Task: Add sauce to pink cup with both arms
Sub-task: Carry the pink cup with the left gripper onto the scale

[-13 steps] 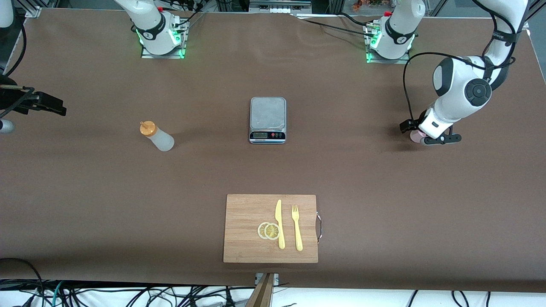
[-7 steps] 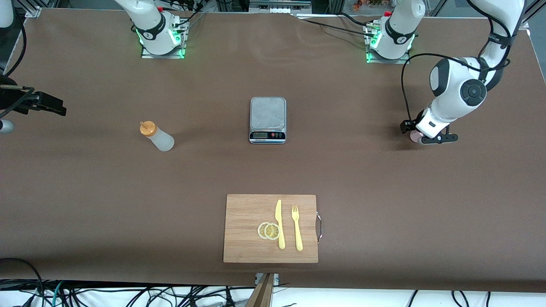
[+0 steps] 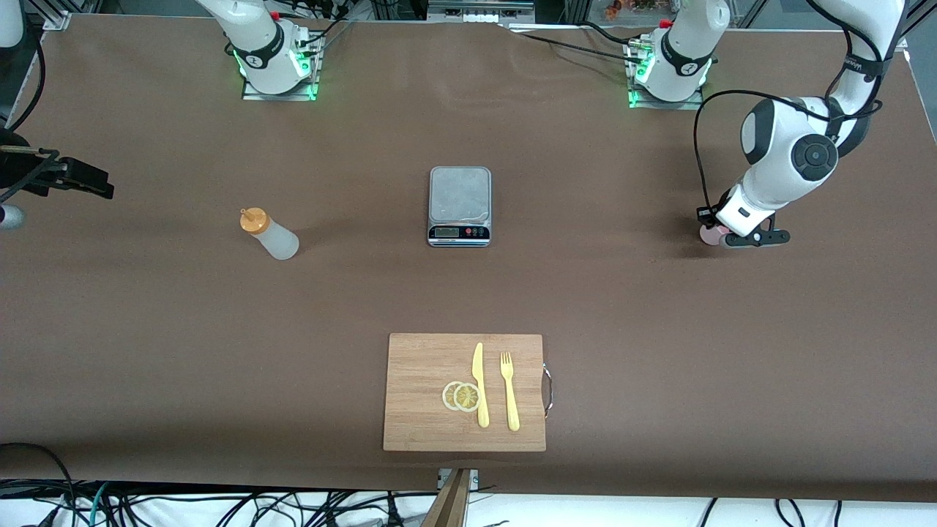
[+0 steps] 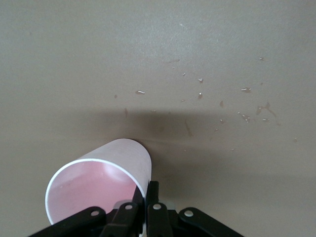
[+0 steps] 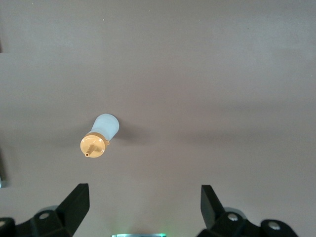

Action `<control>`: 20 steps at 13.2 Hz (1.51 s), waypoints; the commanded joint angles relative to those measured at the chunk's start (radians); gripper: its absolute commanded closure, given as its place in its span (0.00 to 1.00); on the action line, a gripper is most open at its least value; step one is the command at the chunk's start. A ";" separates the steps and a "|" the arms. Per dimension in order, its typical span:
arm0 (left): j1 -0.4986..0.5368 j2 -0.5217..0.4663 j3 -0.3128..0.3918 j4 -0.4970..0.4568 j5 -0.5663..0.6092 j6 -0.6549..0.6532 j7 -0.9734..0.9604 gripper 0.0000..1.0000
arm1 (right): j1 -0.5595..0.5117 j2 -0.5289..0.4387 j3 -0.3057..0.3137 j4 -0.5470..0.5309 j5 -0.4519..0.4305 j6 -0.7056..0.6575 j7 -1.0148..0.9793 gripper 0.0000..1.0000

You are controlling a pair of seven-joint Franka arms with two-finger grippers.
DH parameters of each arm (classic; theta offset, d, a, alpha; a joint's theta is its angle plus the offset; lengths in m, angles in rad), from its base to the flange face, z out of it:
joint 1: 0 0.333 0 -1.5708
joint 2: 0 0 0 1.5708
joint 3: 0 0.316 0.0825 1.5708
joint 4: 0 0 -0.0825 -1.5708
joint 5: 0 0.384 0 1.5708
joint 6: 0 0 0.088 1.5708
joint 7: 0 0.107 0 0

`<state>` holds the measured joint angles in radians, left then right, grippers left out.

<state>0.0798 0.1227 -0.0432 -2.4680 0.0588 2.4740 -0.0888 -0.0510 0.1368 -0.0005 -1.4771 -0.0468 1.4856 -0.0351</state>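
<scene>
now the left tool (image 4: 143, 210) is clamped on the pink cup's (image 4: 98, 180) rim, presumably to carry it, while the right tool (image 5: 143, 202), fingers apart, waits above the sauce bottle (image 5: 100, 135).

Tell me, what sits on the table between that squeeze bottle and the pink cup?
The silver scale stands between the squeeze bottle and the pink cup, which the left gripper has pinched by its rim; the front view shows this.
</scene>
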 commanded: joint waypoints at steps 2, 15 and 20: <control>-0.003 -0.046 -0.090 0.115 0.006 -0.189 -0.066 1.00 | -0.004 0.007 0.002 0.023 0.012 -0.007 0.012 0.00; -0.194 0.221 -0.692 0.552 -0.047 -0.386 -1.111 1.00 | 0.002 0.035 0.007 0.017 0.033 0.002 0.015 0.00; -0.386 0.451 -0.669 0.763 0.165 -0.388 -1.420 1.00 | -0.001 0.037 0.005 0.018 0.036 0.001 0.017 0.00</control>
<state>-0.2533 0.4503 -0.7342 -1.8352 0.1445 2.1108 -1.4265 -0.0484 0.1711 0.0033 -1.4768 -0.0251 1.4914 -0.0339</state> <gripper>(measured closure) 0.965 0.000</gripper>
